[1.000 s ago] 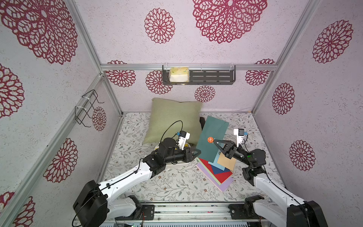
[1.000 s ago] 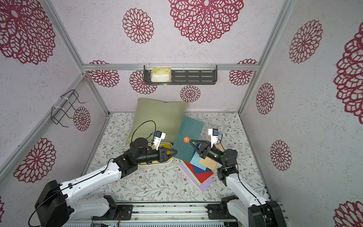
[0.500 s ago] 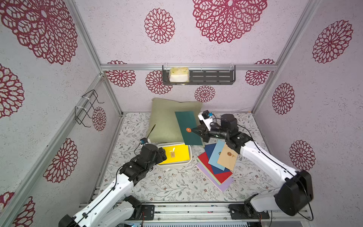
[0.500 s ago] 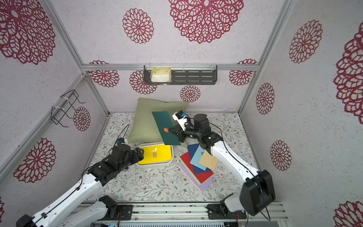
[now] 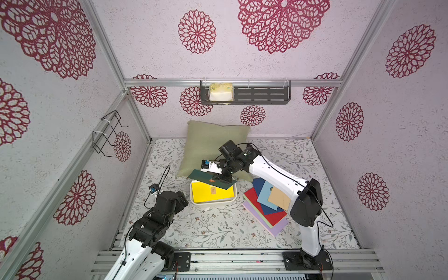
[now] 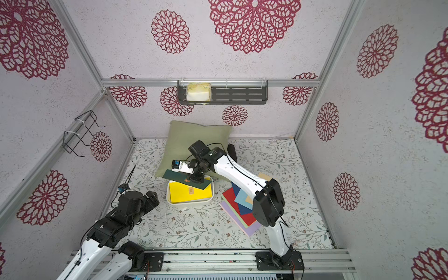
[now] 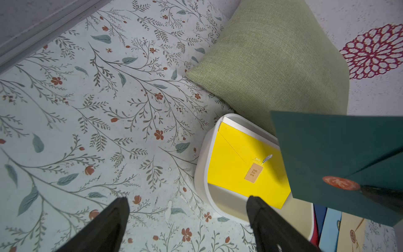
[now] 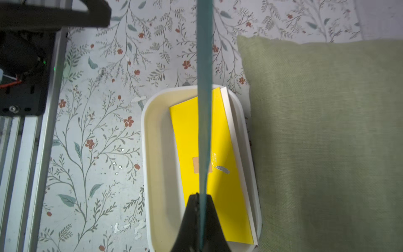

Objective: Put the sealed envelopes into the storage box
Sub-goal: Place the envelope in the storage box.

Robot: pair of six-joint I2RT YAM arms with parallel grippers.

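Floral tabletop (image 5: pixel 218 230); green cushion (image 5: pixel 213 140) at far side. Risk: the dark green envelope (image 5: pixel 203 177), pinched at its seal by the right gripper (image 5: pixel 219 180), hangs tilted over the far rim of the storage box (image 5: pixel 213 203); released so, it may lodge on rim or cushion. Box holds a yellow envelope (image 5: pixel 206 194) over a white envelope (image 8: pixel 226 100). Other envelopes (image 5: pixel 269 208) lie stacked to its right. Left gripper (image 7: pixel 187 203) gapes wide, empty.

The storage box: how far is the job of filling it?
Done: a yellow envelope lies in the storage box, a white edge beneath it. In hand: the right gripper holds a dark green envelope above the box. Left: the fanned stack beside it.
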